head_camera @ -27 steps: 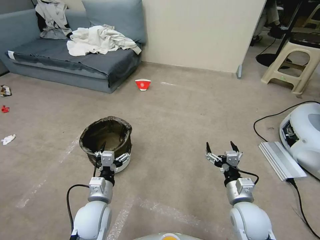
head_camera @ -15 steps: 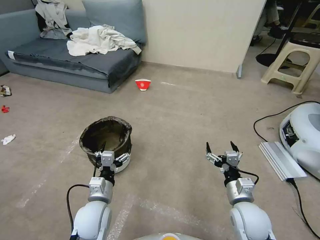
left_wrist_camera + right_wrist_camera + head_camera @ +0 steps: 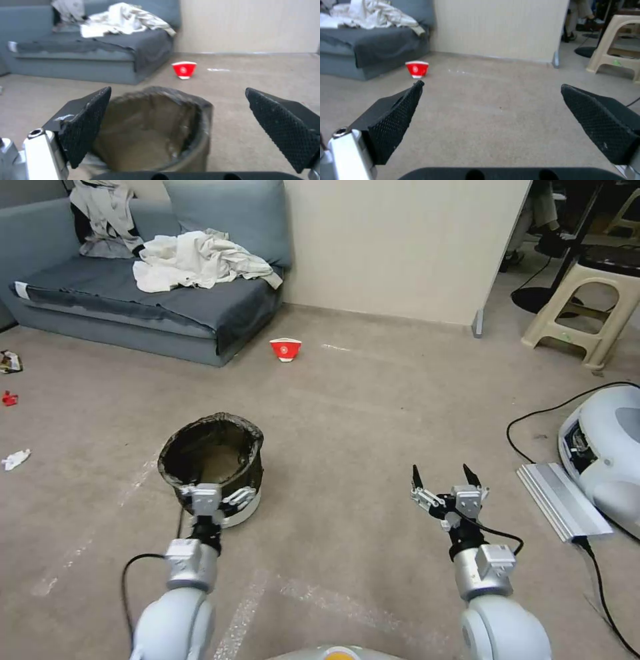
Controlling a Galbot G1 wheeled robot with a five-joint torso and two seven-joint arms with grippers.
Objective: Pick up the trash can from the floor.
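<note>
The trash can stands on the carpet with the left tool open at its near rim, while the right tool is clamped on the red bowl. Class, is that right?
Not quite. The right tool is open over bare floor, holding nothing; the red bowl sits far off by the sofa, as the head view shows. The trash can and the open left tool are as stated.

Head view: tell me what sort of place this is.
Probably a mock living room inside a lab or office: a grey sofa strewn with clothes on carpet, yet a thin partition wall, a plastic stool and cabled equipment stand alongside.
</note>
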